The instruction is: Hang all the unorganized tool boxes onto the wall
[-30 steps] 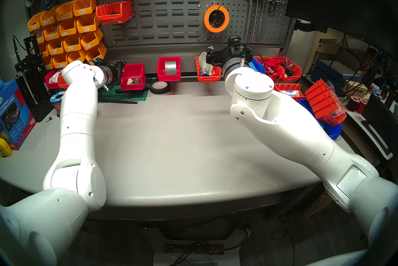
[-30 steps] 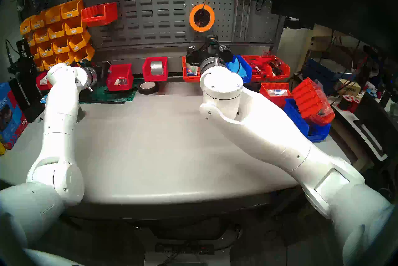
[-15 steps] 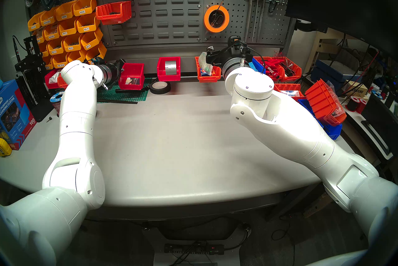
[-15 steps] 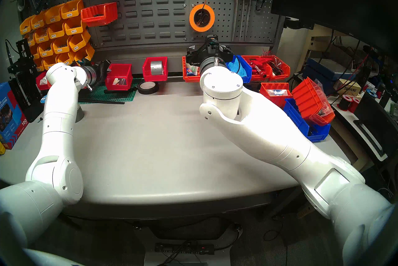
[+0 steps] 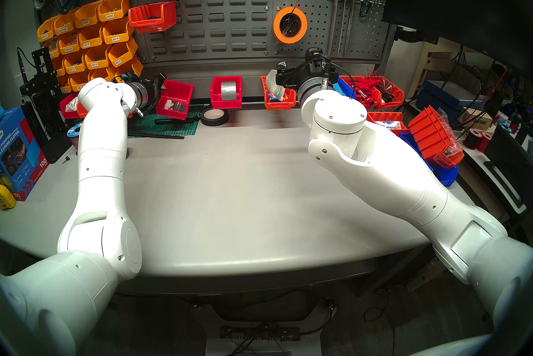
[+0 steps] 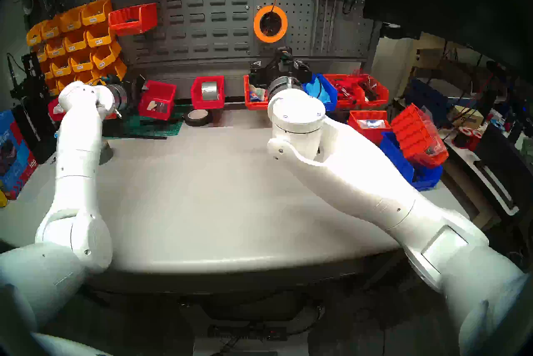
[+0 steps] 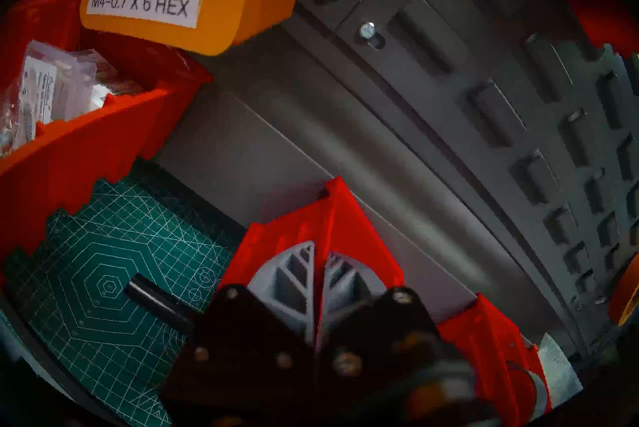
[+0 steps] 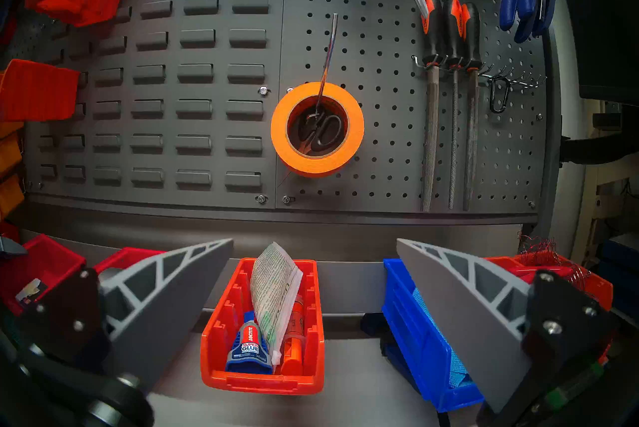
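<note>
My left gripper [image 5: 159, 87] is shut on the left wall of the plain red bin [image 5: 174, 100] with small cards inside. It holds the bin tilted, just above the green mat. In the left wrist view the grey fingers [image 7: 294, 274] pinch the red wall [image 7: 345, 225] close to the grey rail. The long orange ribbed bin [image 5: 278, 98] with a packet and glue tubes stands on the table by the wall. My right gripper [image 5: 281, 74] is open above it; in the right wrist view the bin [image 8: 262, 378] lies between the spread fingers. The slotted wall [image 5: 219, 15] rises behind.
A red bin with a silver tape roll [image 5: 226, 91] and a black tape roll [image 5: 214, 116] sit between the two bins. Three orange bins [image 5: 153, 16] hang on the slots at upper left, beside yellow labelled bins [image 5: 92, 41]. A blue bin [image 8: 425, 329] stands right of the orange one.
My left gripper has raised the red bin off the mat and tilted it, shifting slightly left and up. The right arm has not moved.
</note>
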You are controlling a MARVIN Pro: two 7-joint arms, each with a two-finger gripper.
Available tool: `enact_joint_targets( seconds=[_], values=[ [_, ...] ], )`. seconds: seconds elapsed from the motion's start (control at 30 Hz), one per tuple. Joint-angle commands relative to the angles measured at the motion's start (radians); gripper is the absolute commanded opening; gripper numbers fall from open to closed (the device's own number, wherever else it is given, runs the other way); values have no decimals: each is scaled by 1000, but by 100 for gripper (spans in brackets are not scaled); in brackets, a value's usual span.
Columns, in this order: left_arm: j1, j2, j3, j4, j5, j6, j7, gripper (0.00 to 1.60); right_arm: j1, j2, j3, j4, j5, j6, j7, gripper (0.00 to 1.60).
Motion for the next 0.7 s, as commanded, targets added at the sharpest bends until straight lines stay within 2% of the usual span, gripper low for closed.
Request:
enact_joint_targets(
  seconds=[0.0, 0.3, 0.67],
  values=[
    [-51, -12, -6, -33, -17, -7, -6, 0, 14, -2, 4, -8, -6, 1, 1, 160],
    [-34, -19, -8, -69, -22, 14, 5, 0, 15, -2, 4, -8, -6, 1, 1, 160],
    [140, -57, -26, -201, -34, 117, 55, 0, 15, -2, 4, -8, -6, 1, 1, 160]
  ],
)
